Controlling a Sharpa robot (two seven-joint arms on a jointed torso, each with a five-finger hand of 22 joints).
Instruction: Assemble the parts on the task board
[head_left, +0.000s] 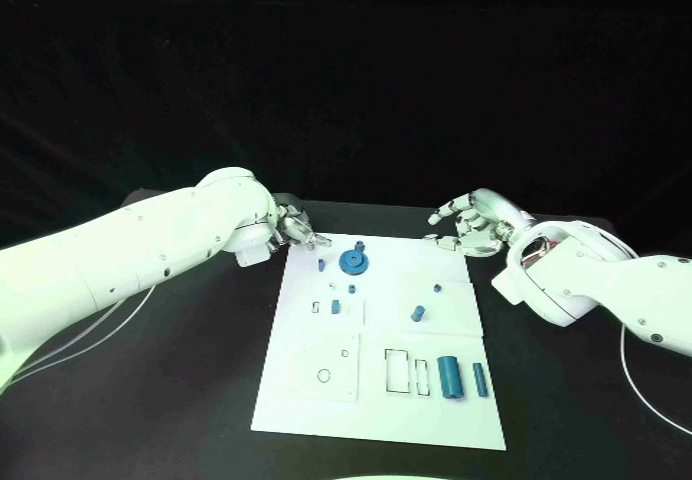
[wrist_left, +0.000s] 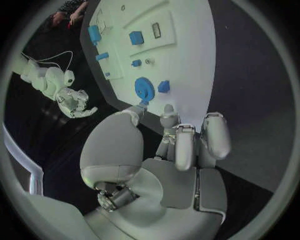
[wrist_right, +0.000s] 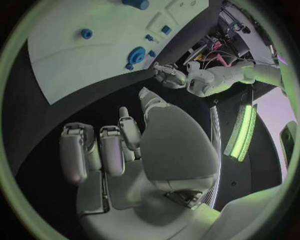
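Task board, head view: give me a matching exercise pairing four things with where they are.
Things:
1. round blue gear
2. pair of blue cylinders
3. left hand
4. right hand

Places:
A. beyond the task board's far right corner, holding nothing
B. near right part of the board
C. far end of the board
D. at the board's far left corner

Pairs: 1-C, 2-B, 3-D, 4-A

Task board (head_left: 433, 410) mid-table; gear (head_left: 355, 263) at far end (cylinders (head_left: 450, 377) near end).
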